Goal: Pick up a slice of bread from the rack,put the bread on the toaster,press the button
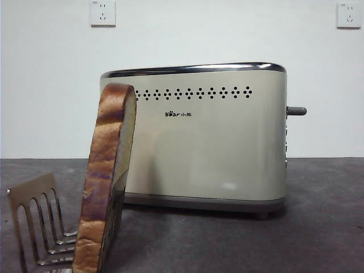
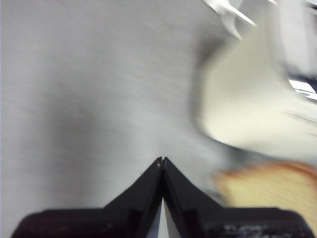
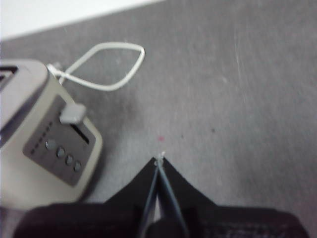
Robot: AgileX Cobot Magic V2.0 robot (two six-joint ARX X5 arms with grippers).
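Note:
The slice of bread (image 1: 107, 182) stands upright in the silver rack (image 1: 35, 227) at the front left, leaning slightly right, brown crust toward the camera. The cream toaster (image 1: 205, 136) stands behind it, with its grey button (image 1: 296, 111) sticking out of the right end. My left gripper (image 2: 162, 159) is shut and empty above the table; the blurred toaster (image 2: 247, 104) and the bread (image 2: 267, 191) show beside it. My right gripper (image 3: 159, 159) is shut and empty over bare table, apart from the toaster's control end (image 3: 54, 144) and its button (image 3: 72, 113). No gripper shows in the front view.
A white power cord (image 3: 106, 67) loops on the dark grey table (image 1: 318, 227) behind the toaster. Two wall sockets (image 1: 103, 13) sit on the white wall.

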